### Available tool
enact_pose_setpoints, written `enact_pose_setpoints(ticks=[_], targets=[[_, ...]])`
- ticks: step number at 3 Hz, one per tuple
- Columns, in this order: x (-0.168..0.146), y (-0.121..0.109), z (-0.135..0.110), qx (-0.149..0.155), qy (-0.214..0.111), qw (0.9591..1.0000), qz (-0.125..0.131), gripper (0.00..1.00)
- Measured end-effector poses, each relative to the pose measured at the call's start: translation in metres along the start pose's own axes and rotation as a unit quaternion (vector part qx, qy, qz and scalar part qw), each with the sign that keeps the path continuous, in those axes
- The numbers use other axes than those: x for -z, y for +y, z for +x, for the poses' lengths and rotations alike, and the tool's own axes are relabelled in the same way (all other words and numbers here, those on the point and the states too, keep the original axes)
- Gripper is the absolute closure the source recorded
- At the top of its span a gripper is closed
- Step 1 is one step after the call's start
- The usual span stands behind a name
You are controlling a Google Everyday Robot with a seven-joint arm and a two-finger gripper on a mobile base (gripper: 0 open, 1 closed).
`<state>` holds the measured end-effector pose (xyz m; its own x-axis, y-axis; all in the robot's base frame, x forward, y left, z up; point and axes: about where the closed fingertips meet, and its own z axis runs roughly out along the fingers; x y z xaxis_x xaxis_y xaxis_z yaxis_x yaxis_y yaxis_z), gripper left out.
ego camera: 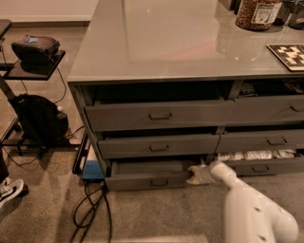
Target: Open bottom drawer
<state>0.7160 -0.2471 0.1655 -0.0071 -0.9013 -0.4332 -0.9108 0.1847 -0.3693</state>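
The bottom drawer point(149, 180) is the lowest grey drawer in the left column, with one small central handle point(159, 182). It stands pulled out a little, showing a strip of bare grey inside. My gripper point(194, 174) sits at the drawer's right end, at the top edge of its front. My white arm point(247, 204) reaches to it from the lower right.
Above are two more left drawers point(156, 116), slightly out. At right, a low drawer shows white bundles point(256, 155). A jar point(257, 13) and checkered board point(287, 54) sit on the countertop point(166, 42). Cables point(90, 209), a blue box point(92, 170), a black bag point(40, 121) and a shoe point(10, 192) lie left.
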Motion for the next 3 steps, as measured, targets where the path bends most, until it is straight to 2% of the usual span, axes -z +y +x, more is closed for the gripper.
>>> enact_pose_setpoints(ticks=[1,2,3], targets=[[0.003,0.006,-0.002,0.000,-0.005,1.0000,0.003,1.00],[0.006,0.023,-0.001,0.000,-0.014,0.9998,0.012,1.00],[0.006,0.023,-0.001,0.000,-0.014,0.9998,0.012,1.00]])
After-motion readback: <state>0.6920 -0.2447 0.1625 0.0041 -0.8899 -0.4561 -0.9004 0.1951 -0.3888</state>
